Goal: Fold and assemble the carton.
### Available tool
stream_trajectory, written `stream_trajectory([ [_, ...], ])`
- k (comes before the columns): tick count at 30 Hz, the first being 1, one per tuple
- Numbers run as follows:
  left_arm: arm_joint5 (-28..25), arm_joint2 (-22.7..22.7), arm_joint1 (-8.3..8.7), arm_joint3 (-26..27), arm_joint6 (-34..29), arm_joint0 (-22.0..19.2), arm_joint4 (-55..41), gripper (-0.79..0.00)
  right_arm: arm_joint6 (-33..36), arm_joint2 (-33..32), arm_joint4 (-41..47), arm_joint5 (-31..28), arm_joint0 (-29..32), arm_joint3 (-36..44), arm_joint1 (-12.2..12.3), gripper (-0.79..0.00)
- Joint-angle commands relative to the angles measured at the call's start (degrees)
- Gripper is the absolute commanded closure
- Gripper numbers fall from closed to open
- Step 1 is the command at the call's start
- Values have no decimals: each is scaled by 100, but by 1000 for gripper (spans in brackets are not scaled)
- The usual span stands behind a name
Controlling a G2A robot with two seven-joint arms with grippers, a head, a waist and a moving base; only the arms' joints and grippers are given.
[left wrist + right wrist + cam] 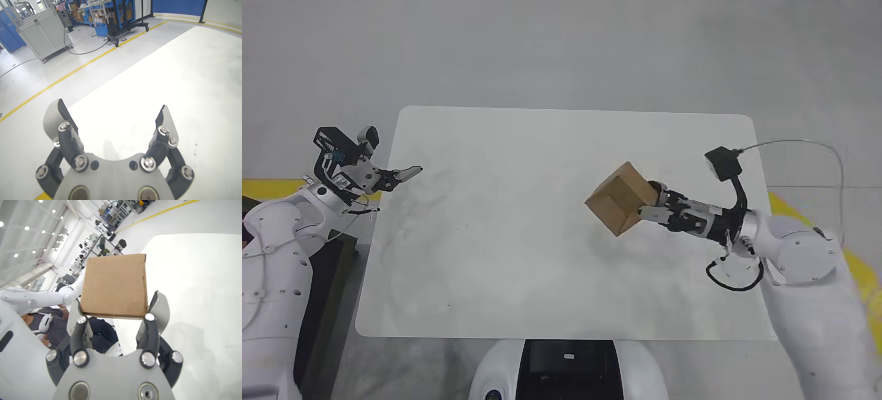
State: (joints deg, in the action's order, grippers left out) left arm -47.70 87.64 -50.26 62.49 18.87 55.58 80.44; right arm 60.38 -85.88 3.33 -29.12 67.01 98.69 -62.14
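A brown cardboard carton, folded into a box shape, is held tilted above the right half of the white table. My right gripper is shut on the near end of the carton, one finger on each side of it. My left gripper hovers at the table's left edge, far from the carton. In the left wrist view the left gripper stands open with nothing between its fingers.
The table is bare apart from the carton; its rounded corners and edges lie close to both arms. A cable loops off the right arm's wrist camera past the table's right edge.
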Motion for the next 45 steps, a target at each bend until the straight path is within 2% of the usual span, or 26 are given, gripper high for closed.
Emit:
stream_trajectory([
  [1, 0, 0, 0, 0, 0, 0, 0, -785, 37, -129, -484, 30, 60, 20, 40, 0],
  [6, 0, 0, 0, 0, 0, 0, 0, -785, 46, -359, -1830, 97, 86, -119, 141, 0],
  [13, 0, 0, 0, 0, 0, 0, 0, -785, -256, -167, -2964, 93, 58, -415, 188, 0],
  [23, 0, 0, 0, 0, 0, 0, 0, -785, -1351, 226, -4184, 71, 186, -476, 188, 0],
  [24, 0, 0, 0, 0, 0, 0, 0, -785, -1392, 242, -4298, 56, 203, -459, 192, -52],
  [25, 0, 0, 0, 0, 0, 0, 0, -785, -1432, 272, -4390, 42, 236, -459, 195, -228],
  [29, 0, 0, 0, 0, 0, 0, 0, -785, -1503, 341, -4440, 82, 310, -497, 205, -283],
  [31, 0, 0, 0, 0, 0, 0, 0, -785, -1524, 360, -4442, 100, 341, -474, 210, -351],
  [32, 0, 0, 0, 0, 0, 0, 0, -785, -1529, 366, -4439, 106, 353, -465, 212, -785],
  [40, 0, 0, 0, 0, 0, 0, 0, -785, -1619, 322, -4184, 75, 444, -159, 241, -785],
  [45, 0, 0, 0, 0, 0, 0, 0, -785, -1748, 185, -3619, 13, 461, 121, 259, -785],
])
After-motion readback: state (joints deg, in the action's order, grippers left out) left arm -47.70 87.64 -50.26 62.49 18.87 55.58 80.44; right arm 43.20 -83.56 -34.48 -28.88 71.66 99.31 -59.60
